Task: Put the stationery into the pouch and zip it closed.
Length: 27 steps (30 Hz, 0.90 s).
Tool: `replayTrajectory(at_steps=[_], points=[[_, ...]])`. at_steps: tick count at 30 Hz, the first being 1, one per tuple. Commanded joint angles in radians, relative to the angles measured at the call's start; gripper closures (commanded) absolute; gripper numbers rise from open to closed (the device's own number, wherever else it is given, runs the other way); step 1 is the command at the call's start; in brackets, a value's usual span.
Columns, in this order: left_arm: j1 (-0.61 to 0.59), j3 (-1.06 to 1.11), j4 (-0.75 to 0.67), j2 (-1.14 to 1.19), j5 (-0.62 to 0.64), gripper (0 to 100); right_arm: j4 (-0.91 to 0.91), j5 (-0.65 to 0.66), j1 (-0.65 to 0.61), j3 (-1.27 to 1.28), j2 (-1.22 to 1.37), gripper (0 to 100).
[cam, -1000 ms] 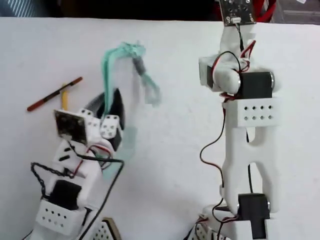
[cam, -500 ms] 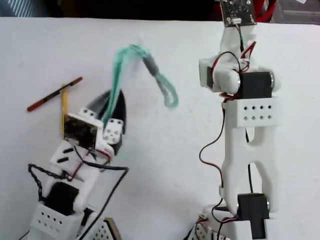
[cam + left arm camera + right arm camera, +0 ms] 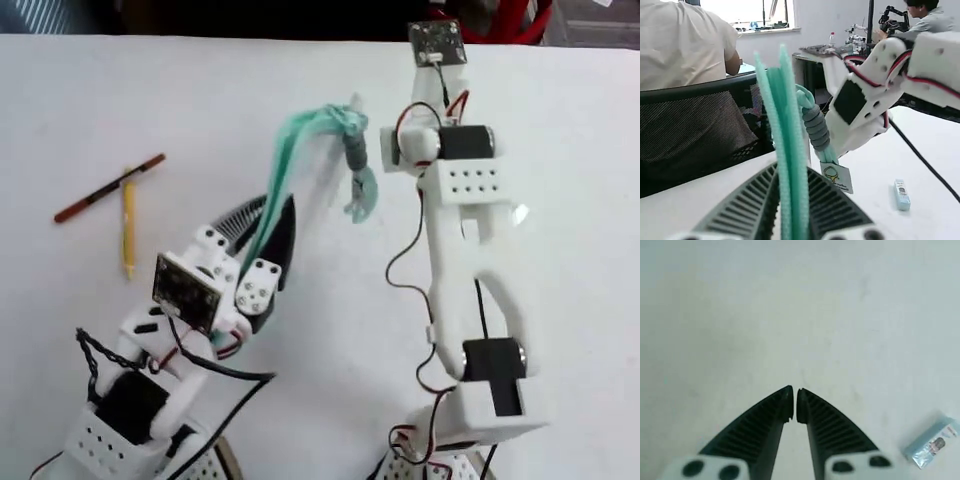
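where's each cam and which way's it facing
High view: fixed overhead, facing the table; both arms, left gripper clamping the pouch.
Left wrist view: on the left arm, looking over its gripper along the pouch toward the right arm.
Right wrist view: on the right arm, facing the table past the shut right gripper.
Shared: high and left wrist both show the pouch.

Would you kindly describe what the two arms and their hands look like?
The left arm and right arm have white printed shells with black motors, rows of small holes, and loose red and black cables. The left hand and right hand each have dark, ribbed, tapering fingers on white bases.
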Motion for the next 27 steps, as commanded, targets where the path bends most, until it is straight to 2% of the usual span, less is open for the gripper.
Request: replayTrajectory(at_steps=[1,7,10,14,20,24,27], points=[[0.054,-0.020,-0.035,-0.012,-0.014,98,-0.053,-0.002,0.007,-0.011,0.015,98.1],[0.124,-0.017,-0.041,-0.012,-0.018,98,-0.077,-0.002,-0.001,-0.034,0.002,98.1],[0.124,0.003,-0.110,0.016,-0.018,97,-0.076,-0.002,-0.012,-0.034,-0.039,98.1],[0.117,0.012,-0.207,0.199,-0.017,94,-0.048,0.002,-0.048,-0.031,-0.134,98.1],[0.125,-0.084,-0.210,0.458,-0.011,92,-0.048,0.009,-0.107,-0.011,-0.214,98.1],[0.127,-0.064,-0.212,0.473,-0.018,97,-0.056,0.009,-0.071,0.008,-0.209,98.1],[0.127,-0.044,-0.212,0.472,-0.018,97,-0.056,0.009,-0.033,0.012,-0.219,98.1]])
